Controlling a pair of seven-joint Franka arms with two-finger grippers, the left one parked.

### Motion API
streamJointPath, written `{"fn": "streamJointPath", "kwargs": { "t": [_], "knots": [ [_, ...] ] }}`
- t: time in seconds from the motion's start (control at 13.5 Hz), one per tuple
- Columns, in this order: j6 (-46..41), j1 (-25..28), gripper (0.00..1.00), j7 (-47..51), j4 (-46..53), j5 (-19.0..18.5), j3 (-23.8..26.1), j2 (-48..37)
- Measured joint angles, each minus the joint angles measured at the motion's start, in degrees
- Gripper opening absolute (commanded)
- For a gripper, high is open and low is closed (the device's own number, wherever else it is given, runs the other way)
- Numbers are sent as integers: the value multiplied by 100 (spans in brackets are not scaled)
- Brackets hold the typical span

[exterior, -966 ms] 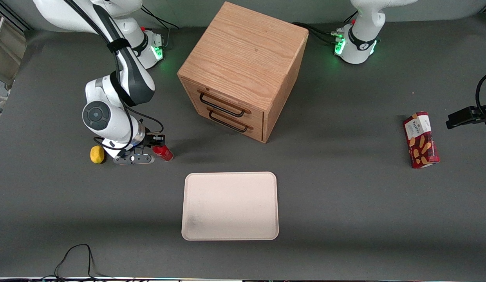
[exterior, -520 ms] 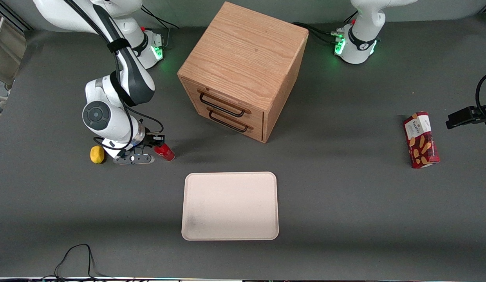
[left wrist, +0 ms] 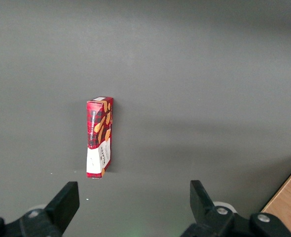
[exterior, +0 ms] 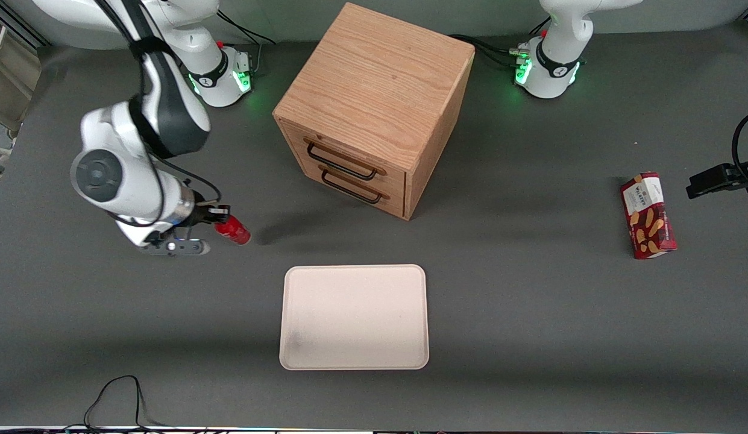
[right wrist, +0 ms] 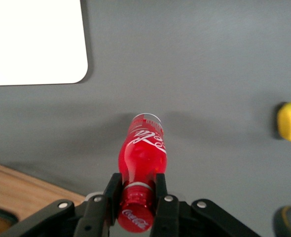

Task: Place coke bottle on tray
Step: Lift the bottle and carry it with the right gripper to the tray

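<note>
The coke bottle [exterior: 234, 231] [right wrist: 142, 153] is a small all-red bottle with a red cap. My right gripper [exterior: 220, 219] [right wrist: 136, 190] is shut on its neck just under the cap, and holds it lifted off the table with its base hanging down. The tray [exterior: 354, 316] [right wrist: 34, 42] is cream-white with rounded corners and lies flat on the table, nearer to the front camera than the bottle and apart from it, toward the table's middle. Nothing lies on the tray.
A wooden two-drawer cabinet [exterior: 374, 108] stands at the table's middle, farther from the front camera than the tray. A yellow lemon [right wrist: 290, 121] lies on the table under my arm. A red snack box [exterior: 648, 215] [left wrist: 99, 137] lies toward the parked arm's end.
My gripper has risen with the coke bottle in it and shifted toward the working arm's end of the table. The arm now hides the lemon in the front view.
</note>
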Motion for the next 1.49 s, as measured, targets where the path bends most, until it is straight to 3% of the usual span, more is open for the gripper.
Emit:
{"fn": "streamJointPath", "kwargs": {
  "t": [0.45,0.67,0.97,1.49],
  "knots": [
    [-2375,-159,0,0,2434,0,-2,413],
    [-2822,-183,0,4,3627,0,-2,1142],
    [-2326,-175,0,393,4397,0,119,2159],
    [-78,-106,0,1955,4567,0,477,3207]
  ]
}}
